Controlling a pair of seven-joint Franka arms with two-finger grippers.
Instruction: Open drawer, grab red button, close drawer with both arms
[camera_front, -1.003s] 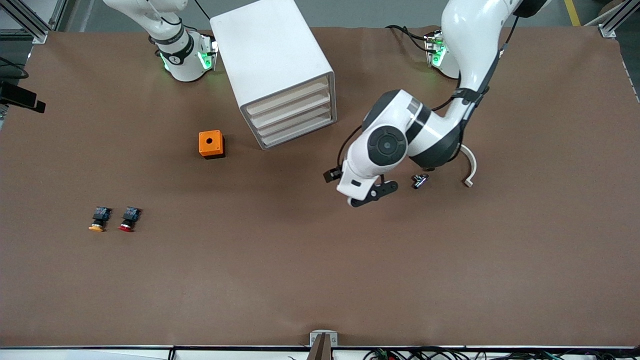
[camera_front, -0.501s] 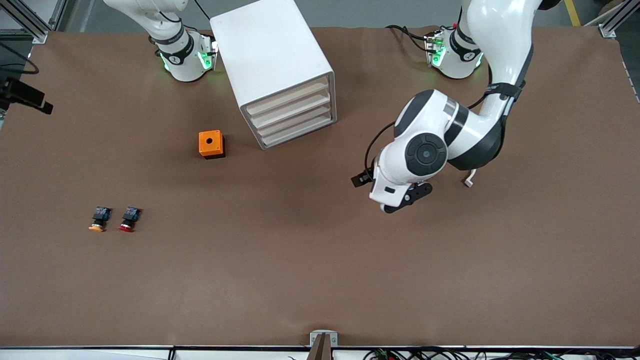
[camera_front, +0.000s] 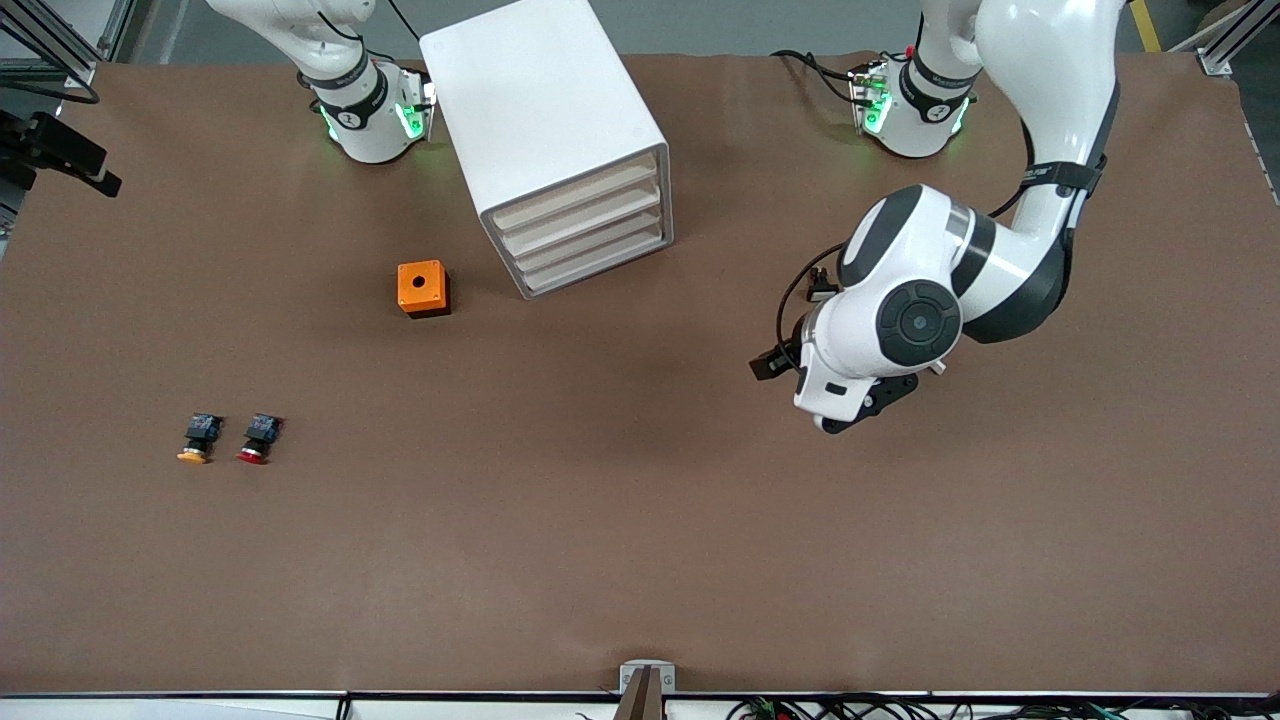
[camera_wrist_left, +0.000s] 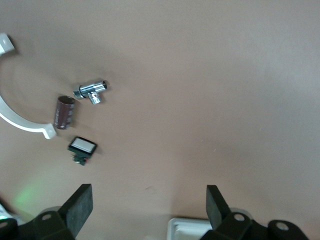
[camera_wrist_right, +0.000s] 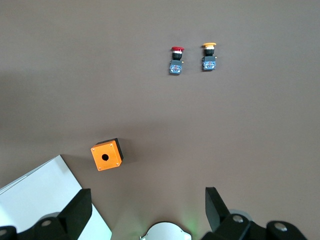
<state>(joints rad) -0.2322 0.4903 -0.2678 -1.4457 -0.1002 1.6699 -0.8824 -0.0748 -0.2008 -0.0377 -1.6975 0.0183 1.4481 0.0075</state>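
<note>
The white cabinet (camera_front: 545, 120) stands near the right arm's base, its four beige-fronted drawers (camera_front: 585, 232) all shut. The red-capped button (camera_front: 258, 438) lies on the table nearer the front camera, beside the yellow-capped one (camera_front: 198, 439); it also shows in the right wrist view (camera_wrist_right: 176, 61). My left gripper (camera_front: 852, 414) is open and empty over bare table, toward the left arm's end from the cabinet; its fingers (camera_wrist_left: 80, 206) stand wide apart. My right gripper (camera_wrist_right: 147, 210) is open and empty, high over the table near the cabinet (camera_wrist_right: 40, 200).
An orange box with a hole (camera_front: 422, 288) sits beside the cabinet. Under the left arm lie a chrome fitting (camera_wrist_left: 91, 91), a brown cylinder (camera_wrist_left: 64, 112), a small black switch (camera_wrist_left: 82, 148) and a white curved piece (camera_wrist_left: 20, 120).
The left arm has swung away from the cabinet toward its own end of the table and now covers the small parts. Drawers and buttons have not moved.
</note>
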